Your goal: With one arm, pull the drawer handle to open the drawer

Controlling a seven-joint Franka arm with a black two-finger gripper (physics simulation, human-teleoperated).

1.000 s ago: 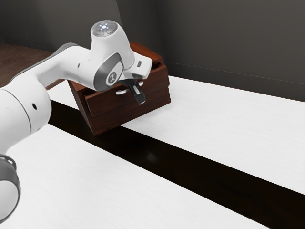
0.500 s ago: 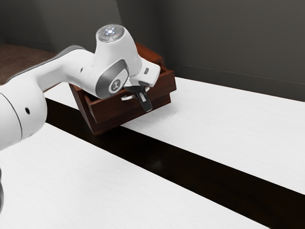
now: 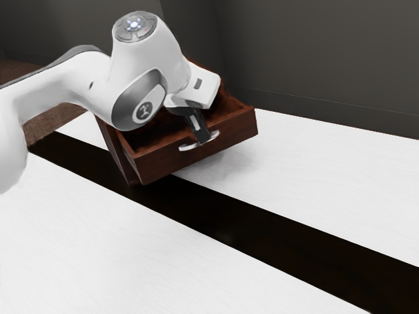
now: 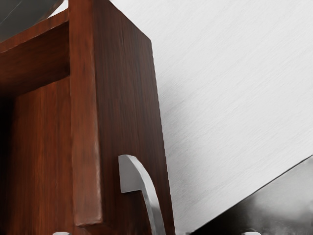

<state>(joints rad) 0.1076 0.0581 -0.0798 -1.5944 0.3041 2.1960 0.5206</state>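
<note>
Drawer juts partly out of its box at the tabletop's far left, claw at the handle, grip impossible to tell, so pull straight along the slide, steadily, without twisting.

A white table with a fine brushed grain spreads beneath soft, even light, cut diagonally across its surface by a broad, glossy black band that carries faint reflections. Beyond the surface's far edge rise matt dark-grey walls, two planes meeting at a vertical seam, with a darker skirting strip along their foot. Past the surface's far left corner, a patch of brown wooden floor shows. From the wrist camera, the same white grain meets the black band's straight edge.
</note>
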